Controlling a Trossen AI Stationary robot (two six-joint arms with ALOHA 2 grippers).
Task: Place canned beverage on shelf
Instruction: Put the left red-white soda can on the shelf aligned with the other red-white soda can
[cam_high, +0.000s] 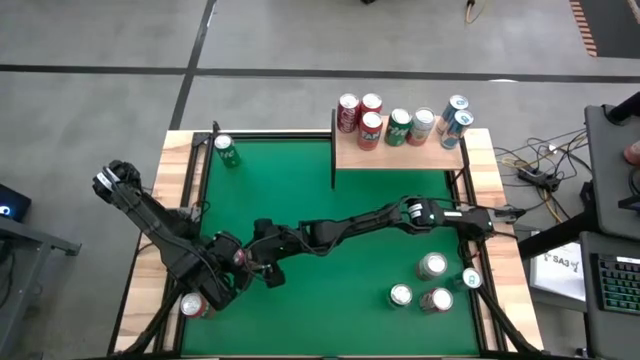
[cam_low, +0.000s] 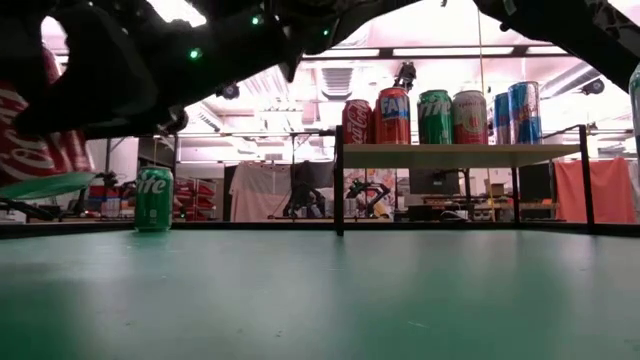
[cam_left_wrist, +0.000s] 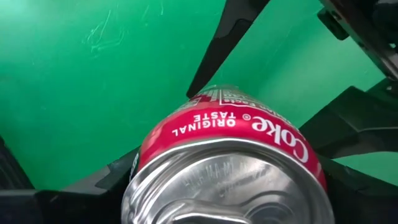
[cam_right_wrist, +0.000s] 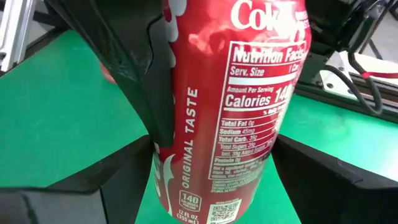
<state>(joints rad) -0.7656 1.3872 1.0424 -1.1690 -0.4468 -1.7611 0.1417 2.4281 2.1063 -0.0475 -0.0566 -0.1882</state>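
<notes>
A red Coke can hangs above the green table near its left front, with my left gripper shut on it. My right gripper reaches in from the table's right and is open. Its fingers stand on either side of the can's lower part, and green shows in the gaps. The low view shows the can clear of the table. The shelf, a light-wood board on black posts at the far right, carries several cans. My left gripper pinches the Coke can's side wall between its two fingers. The fingers come slanting down from above, past the can's top end, and lie along its length. The can is lifted clear of the table, slightly tilted, bottom end down.
A green Sprite can stands at the far left. Another red can sits at the near left, by my left arm. Several cans stand at the near right. A black rail frames the table, and the middle of the felt is bare.
</notes>
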